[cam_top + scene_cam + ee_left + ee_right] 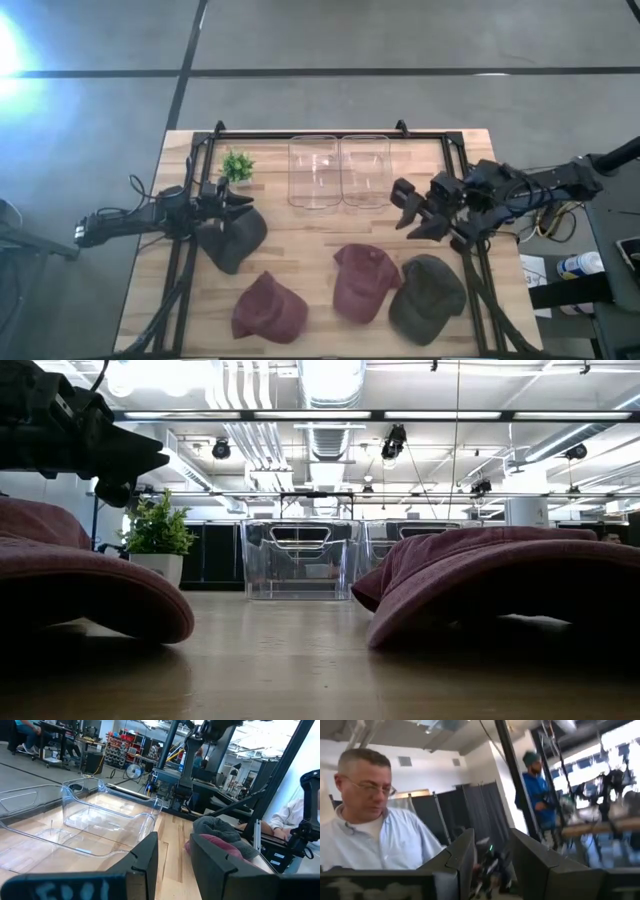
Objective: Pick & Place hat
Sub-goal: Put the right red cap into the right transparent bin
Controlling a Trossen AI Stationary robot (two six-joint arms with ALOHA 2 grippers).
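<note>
While the left gripper (243, 201) hangs above the dark hat (232, 238) with its fingers spread and empty, the right gripper (412, 212), also spread, is lifted right of the bins (339, 171). Three more hats lie nearer. A descent too far back could catch the plant (237, 165).

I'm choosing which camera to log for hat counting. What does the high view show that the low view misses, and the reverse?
Only the high view: all four hats, including the dark hat under the left gripper, the olive hat, and the right gripper raised off the table.

Only the low view: the ceiling lights and room behind.

Both: two maroon hats, two clear bins, and the plant.
</note>
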